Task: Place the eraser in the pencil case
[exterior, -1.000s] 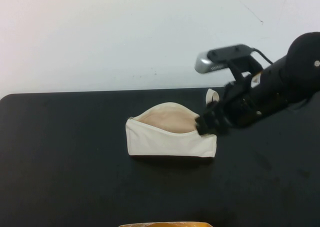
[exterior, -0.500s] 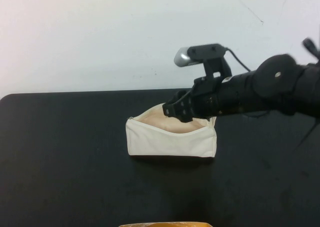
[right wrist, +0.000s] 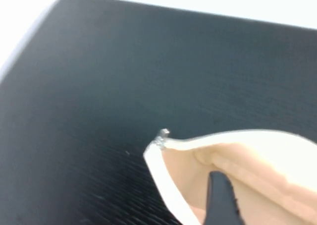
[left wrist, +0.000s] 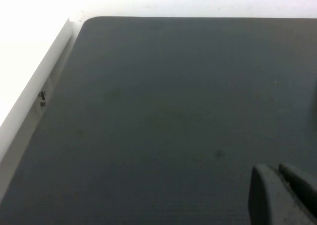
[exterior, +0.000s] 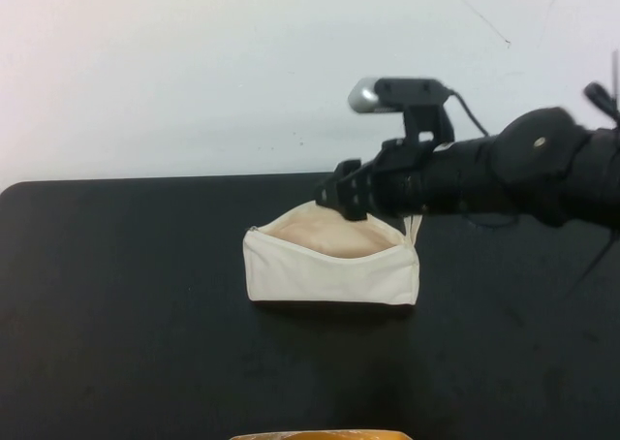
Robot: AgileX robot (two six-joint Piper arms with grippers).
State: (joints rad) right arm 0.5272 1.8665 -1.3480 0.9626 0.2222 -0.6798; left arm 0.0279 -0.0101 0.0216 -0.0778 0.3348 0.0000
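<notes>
The right gripper (exterior: 351,199), black and blurred in the high view, hangs right of centre in the frame, just above the far rim of the cream-white canvas zip pencil case (exterior: 329,273). Whether its jaws are open or closed cannot be told; in the right wrist view only one dark fingertip (right wrist: 220,197) shows, low in the frame, standing in front of the pouch's pale beige lining. The pencil case lies at the middle of the matte black counter (exterior: 126,314) with its mouth gaping open, its small metal zip end (right wrist: 162,134) at the corner farthest from the arm and its narrow fabric wrist loop (exterior: 417,229) hanging at the right end beneath the arm. The eraser is not visible in any view.

The left gripper (left wrist: 282,195) shows only as a grey edge in the lower right corner of the left wrist view, over bare black counter; its state cannot be told either.
</notes>
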